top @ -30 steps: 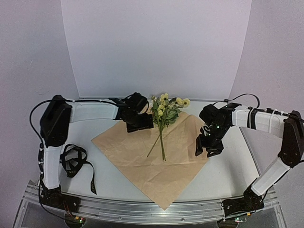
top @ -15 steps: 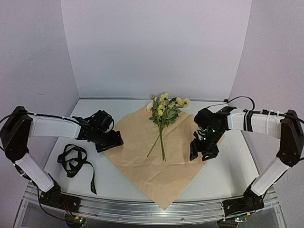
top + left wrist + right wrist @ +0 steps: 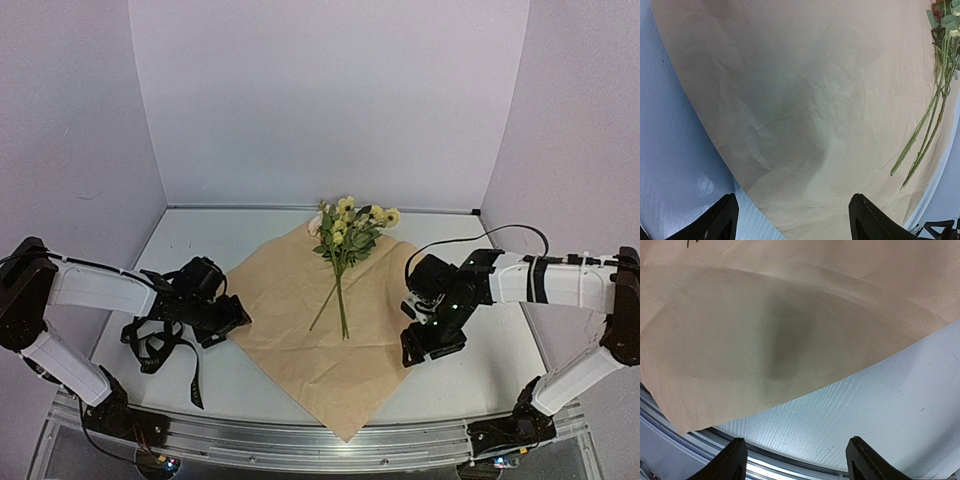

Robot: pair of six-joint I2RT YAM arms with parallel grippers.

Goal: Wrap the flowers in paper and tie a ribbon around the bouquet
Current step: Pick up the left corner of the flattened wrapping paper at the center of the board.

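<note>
Seen from above, my left gripper (image 3: 230, 320) hangs low at the left edge of the paper (image 3: 300, 335), and my right gripper (image 3: 432, 345) hangs over its right corner. I judge they stand one on each side so that both edges can be lifted and folded over the flowers (image 3: 348, 235). The flowers lie between my grippers, with the blooms at the far corner of the sheet and the stems pointing to its middle, where the paper can close around them. The ribbon (image 3: 155, 338) lies in a loose heap on the table (image 3: 480, 390), just outside my left gripper, not yet needed. In the left wrist camera my fingers (image 3: 722, 222) stand wide apart with nothing between them; the paper edge is just ahead and the stems are far to the right. In the right wrist camera my fingers (image 3: 732, 460) are also wide and empty, with the paper edge ahead and bare table under them.
</note>
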